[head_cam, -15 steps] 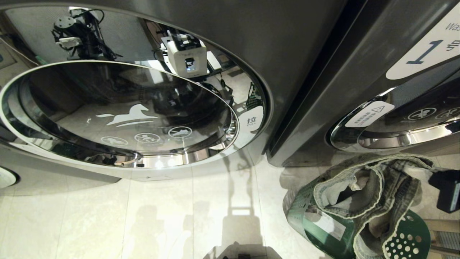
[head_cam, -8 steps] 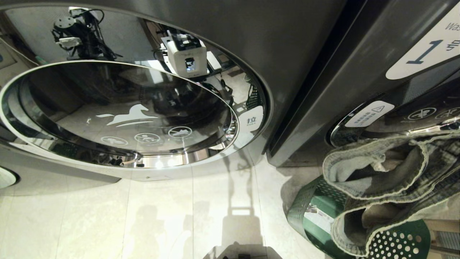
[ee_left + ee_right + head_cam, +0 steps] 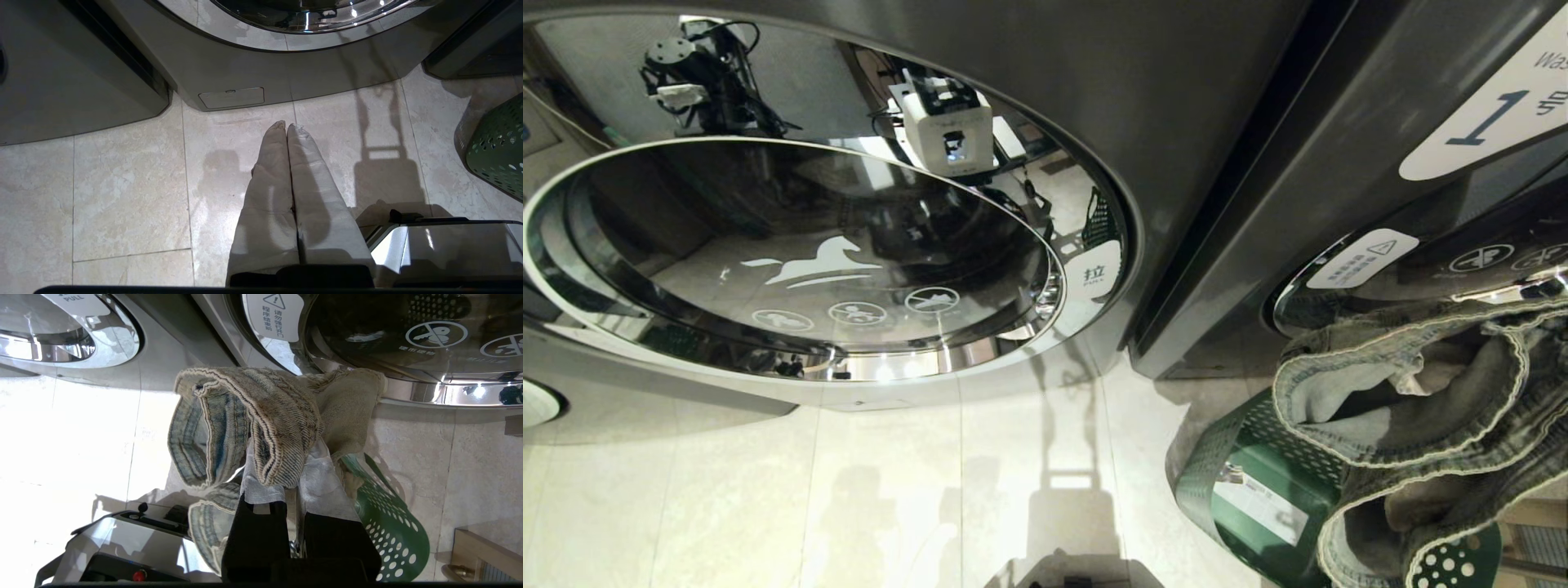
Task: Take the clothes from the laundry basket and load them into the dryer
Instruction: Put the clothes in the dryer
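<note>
Right gripper (image 3: 292, 477) pinched shut on a fold of the denim (image 3: 261, 420), holding it above the basket (image 3: 392, 535). In the head view the denim (image 3: 1413, 384) hangs over the basket (image 3: 1241, 482) at lower right, in front of the grey stack marked 1 (image 3: 1339, 147); part of it trails down towards the basket's inside (whether any cloth rests on the bottom is hidden).

Handling, as a judgement: soft, limp, fairly weighty for cloth. It droops in loops either side of the pinch and will swing. Thick stitched hems give the surest hold; a grip on one thin layer could slip. Trailing ends may snag the basket rim or a door ring.

Basket: green, pierced walls, upright. Nothing else visible in it.

Horse-logo door (image 3: 792, 253) is closed; no open drum in view, and the dryer's own door is not seen.

Left gripper (image 3: 287, 134) parked over the floor tiles (image 3: 122, 196), fingers together, empty.
</note>
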### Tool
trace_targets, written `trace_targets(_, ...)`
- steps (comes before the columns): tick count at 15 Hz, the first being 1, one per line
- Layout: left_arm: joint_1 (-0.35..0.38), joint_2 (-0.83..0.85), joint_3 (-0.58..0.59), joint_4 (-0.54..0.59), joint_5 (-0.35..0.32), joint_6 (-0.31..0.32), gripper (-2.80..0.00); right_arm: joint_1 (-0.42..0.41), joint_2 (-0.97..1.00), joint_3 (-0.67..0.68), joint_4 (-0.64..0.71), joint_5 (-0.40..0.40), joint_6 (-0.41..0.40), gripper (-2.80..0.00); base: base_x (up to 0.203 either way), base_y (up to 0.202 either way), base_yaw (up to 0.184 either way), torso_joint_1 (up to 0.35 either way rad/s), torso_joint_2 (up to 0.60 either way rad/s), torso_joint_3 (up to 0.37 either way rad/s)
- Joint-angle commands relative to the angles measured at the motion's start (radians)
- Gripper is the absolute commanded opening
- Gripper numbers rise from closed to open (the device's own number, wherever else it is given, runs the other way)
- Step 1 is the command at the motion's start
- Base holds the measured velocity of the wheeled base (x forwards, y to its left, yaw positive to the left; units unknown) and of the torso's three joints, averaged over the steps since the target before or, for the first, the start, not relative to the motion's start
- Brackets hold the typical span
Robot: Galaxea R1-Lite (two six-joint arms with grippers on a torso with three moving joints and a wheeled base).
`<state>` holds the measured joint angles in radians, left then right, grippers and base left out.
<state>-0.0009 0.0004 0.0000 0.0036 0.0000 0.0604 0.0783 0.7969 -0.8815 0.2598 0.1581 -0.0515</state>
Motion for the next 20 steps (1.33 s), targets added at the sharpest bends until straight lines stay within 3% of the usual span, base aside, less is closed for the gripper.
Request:
trace_targets(1,-0.001,0.0,0.0,-0.001,0.0,-0.001,-2.8,0.0,-0.003,0.012,0.001,0.001,-0.001,-2.8,0.0,0.0,0.0,0.0,0.0,0.0)
trace_targets(14,-0.001,0.0,-0.002,0.006,-0.017,0.007,-2.8,-0.003,-0.002,0.055,-0.002,0.0,0.002,-2.8,0.0,0.0,0.0,0.0,0.0,0.0)
trace_targets(20,-0.001,0.0,-0.002,0.004,-0.028,0.007,-2.8,-0.008,-0.002,0.057,-0.002,-0.002,0.01,-2.8,0.0,0.0,0.0,0.003,0.0,0.143)
